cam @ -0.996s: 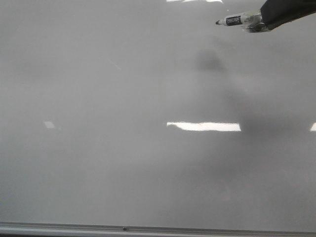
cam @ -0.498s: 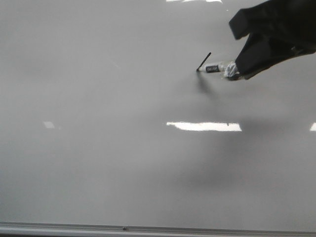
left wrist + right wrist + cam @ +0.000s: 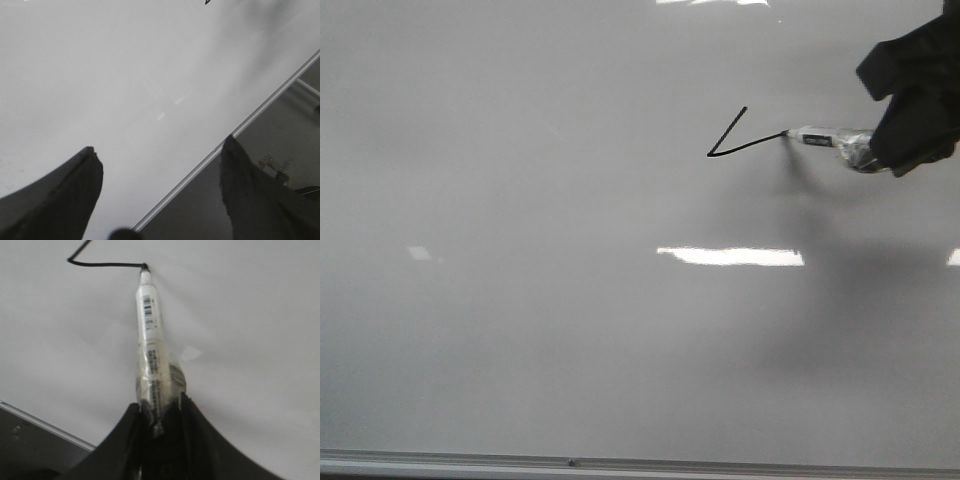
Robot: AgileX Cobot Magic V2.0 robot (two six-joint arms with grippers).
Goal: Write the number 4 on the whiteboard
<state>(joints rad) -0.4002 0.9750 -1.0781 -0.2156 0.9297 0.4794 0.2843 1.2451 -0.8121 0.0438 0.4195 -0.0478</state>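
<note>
The number 4 [image 3: 740, 139] is half made: on my front view it now has its short slanted stroke and a crossbar running rightward from the stroke's lower end, where half a second ago only the slanted stroke was there and a second ago the board was bare. It sits in the upper right part of the whiteboard [image 3: 520, 330], well away from the frame edge along the bottom. The marker [image 3: 825, 138] has its tip touching the board right at the crossbar's right end, so I judge the crossbar is done or nearly so and the long vertical stem is what remains. My right hand [image 3: 159, 412] is closed tight on the marker's taped rear end, the barrel pointing away from the fingers toward the line. My left hand [image 3: 157, 190] hangs over the board's frame edge with its fingers spread wide and nothing between them, taking no part.
</note>
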